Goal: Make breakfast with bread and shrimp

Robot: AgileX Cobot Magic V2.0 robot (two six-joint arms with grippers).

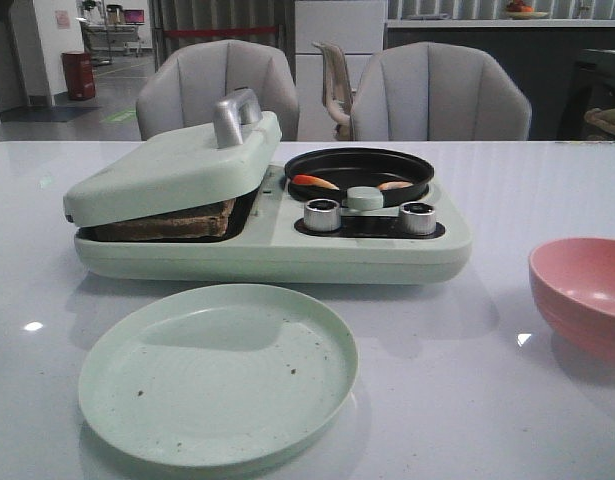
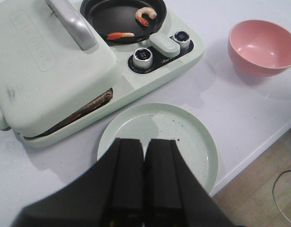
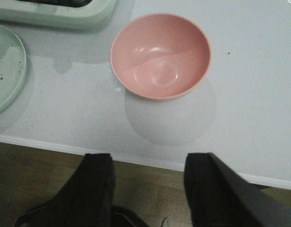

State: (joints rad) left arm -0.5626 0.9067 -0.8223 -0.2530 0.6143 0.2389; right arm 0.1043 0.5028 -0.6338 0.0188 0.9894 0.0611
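front view shows you the bread (image 1: 167, 222) under the breakfast maker's (image 1: 387, 255) nearly shut lid (image 1: 167, 170), two shrimp (image 1: 314, 182) in its pan (image 1: 359, 165). your left fingers (image 2: 128, 165) are pressed together over the green plate (image 2: 197, 142); right fingers (image 3: 100, 175) spread wide, holding nothing, near the pink bowl (image 3: 160, 54) on the desk (image 1: 547, 200).

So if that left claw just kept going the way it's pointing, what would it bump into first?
Most likely the green plate. The left claw, with its fingers together, hangs over the plate's near edge and points down toward it. The breakfast maker lies farther on. Depth is hard to judge.
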